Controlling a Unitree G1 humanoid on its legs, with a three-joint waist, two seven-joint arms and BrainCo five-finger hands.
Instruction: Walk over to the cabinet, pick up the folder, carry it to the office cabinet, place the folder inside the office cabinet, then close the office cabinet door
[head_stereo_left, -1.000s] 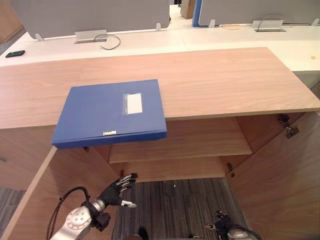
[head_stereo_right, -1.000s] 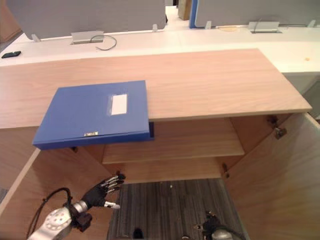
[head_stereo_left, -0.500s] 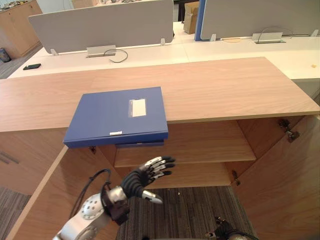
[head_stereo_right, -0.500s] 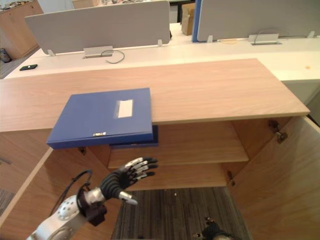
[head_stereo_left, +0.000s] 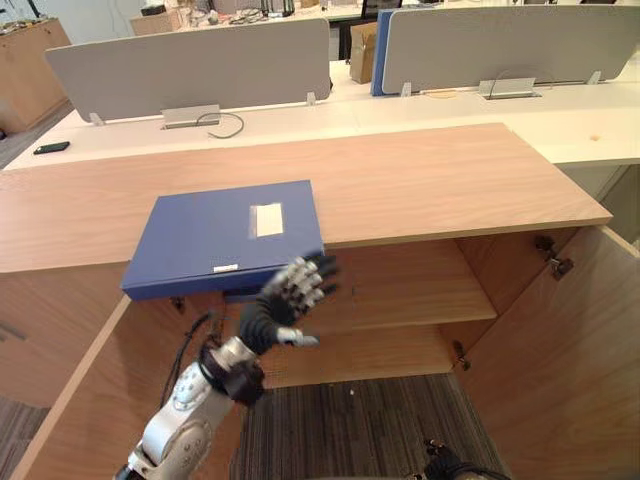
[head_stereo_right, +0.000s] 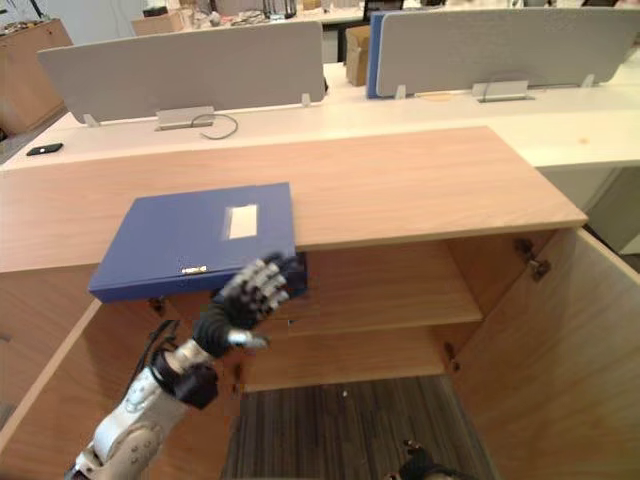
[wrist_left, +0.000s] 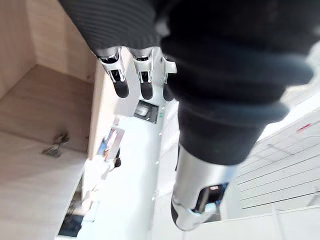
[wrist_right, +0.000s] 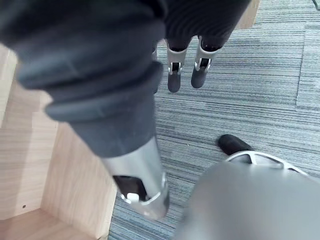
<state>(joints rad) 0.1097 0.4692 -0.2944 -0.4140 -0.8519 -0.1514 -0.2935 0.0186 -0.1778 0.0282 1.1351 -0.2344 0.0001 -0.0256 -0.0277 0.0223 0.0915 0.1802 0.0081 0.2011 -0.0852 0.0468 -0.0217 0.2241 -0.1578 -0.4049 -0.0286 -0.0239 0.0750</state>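
The blue folder (head_stereo_left: 225, 235) lies flat on the wooden cabinet top (head_stereo_left: 430, 175), left of the middle, its front edge hanging over the open compartment. My left hand (head_stereo_left: 280, 300) is raised in front of the cabinet with its fingers (wrist_left: 132, 82) straight, so it is open. Its fingertips reach the folder's front right corner; I cannot tell whether they touch it. My right hand (wrist_right: 185, 75) hangs low over the carpet, fingers straight and holding nothing. Below the top, a shelf (head_stereo_left: 420, 290) shows in the cabinet, with another blue thing at its left.
Both cabinet doors stand open, the left door (head_stereo_left: 80, 400) and the right door (head_stereo_left: 565, 350) flanking me. Grey carpet (head_stereo_left: 350, 430) lies between them. Behind the cabinet runs a white desk (head_stereo_left: 300, 115) with grey partitions, cable boxes and a black phone (head_stereo_left: 50, 147).
My left hand has risen from low beside the left door up to the folder's front right corner. The camera has tilted, showing more of the desks behind.
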